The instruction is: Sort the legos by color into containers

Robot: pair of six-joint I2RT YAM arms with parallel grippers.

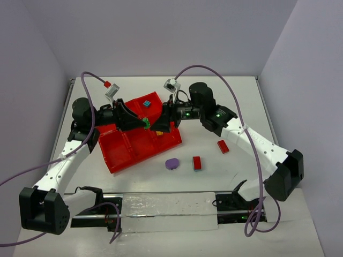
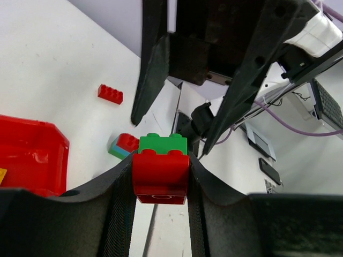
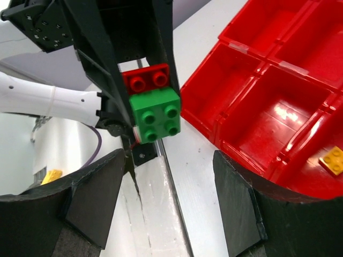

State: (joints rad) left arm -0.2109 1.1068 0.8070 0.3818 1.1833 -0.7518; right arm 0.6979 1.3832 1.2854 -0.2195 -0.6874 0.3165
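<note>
A red-and-green brick pair (image 2: 161,171) is pinched at its red half by the left gripper (image 2: 161,165), with the green brick on top. The pair is held in the air near the right side of the red tray (image 1: 123,155). In the tray, a teal brick (image 1: 146,103) is seen in a far compartment and a yellow brick (image 1: 159,133) by the right edge. The right gripper (image 3: 170,171) is held facing the pair, its jaws spread wide around nothing. A purple brick (image 1: 172,163), a red-and-teal stack (image 1: 196,163) and a red brick (image 1: 223,146) are seen lying on the table further right.
</note>
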